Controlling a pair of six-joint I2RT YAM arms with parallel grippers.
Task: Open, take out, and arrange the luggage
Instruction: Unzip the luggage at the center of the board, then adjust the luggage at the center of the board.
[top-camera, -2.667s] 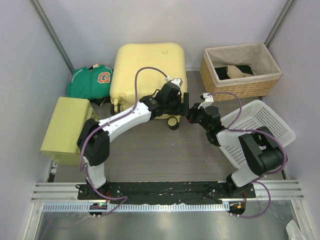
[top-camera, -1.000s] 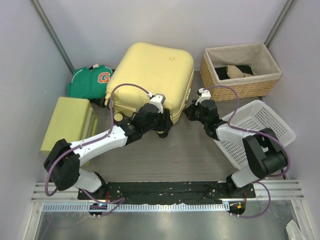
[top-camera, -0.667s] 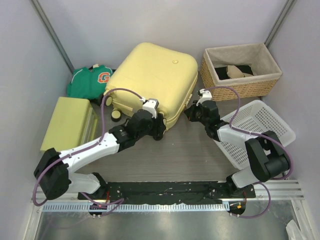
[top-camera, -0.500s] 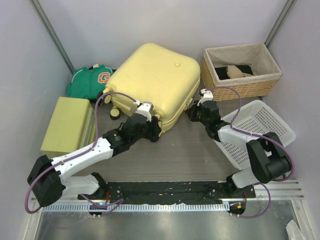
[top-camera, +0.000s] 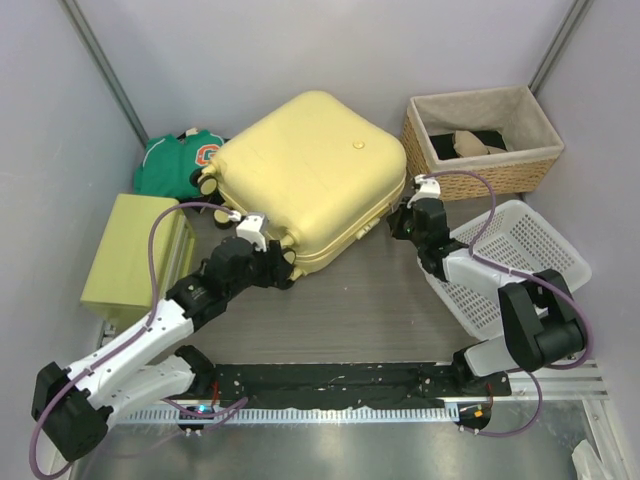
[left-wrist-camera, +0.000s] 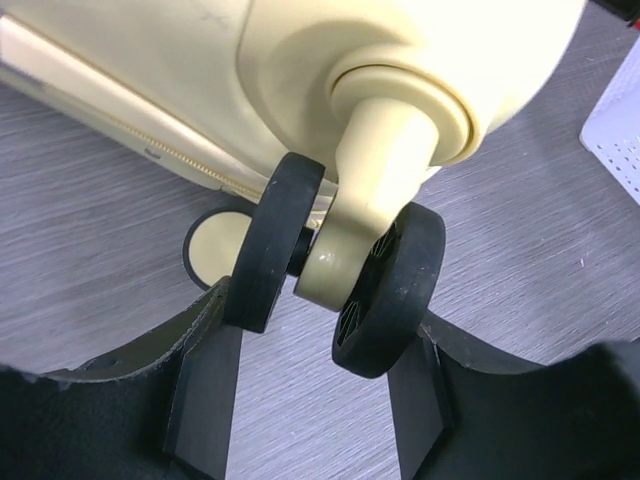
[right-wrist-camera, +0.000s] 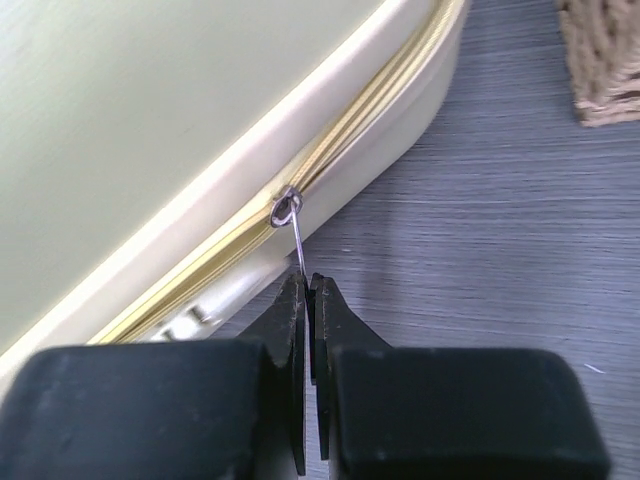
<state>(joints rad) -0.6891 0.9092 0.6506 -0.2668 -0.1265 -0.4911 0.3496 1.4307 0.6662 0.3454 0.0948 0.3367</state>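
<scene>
Farthest left of the luggage sits a yellow-green box, with a green jersey just behind it, touching the case's left corner. The luggage lies flat and skewed, lid up and closed, between the jersey and the wicker basket. At its near-left corner the left gripper straddles a caster wheel, a finger pressed against each outer face, so it seems clamped there to steady the case. On the luggage's right side the right gripper is pinched tight on the thin metal zipper pull, whose ring sits in the closed zip seam. A white basket stands near, right of that edge. This looks like the opening step, barely begun: the next move calls for opening both grippers, letting go of the zipper pull and the caster wheel.
</scene>
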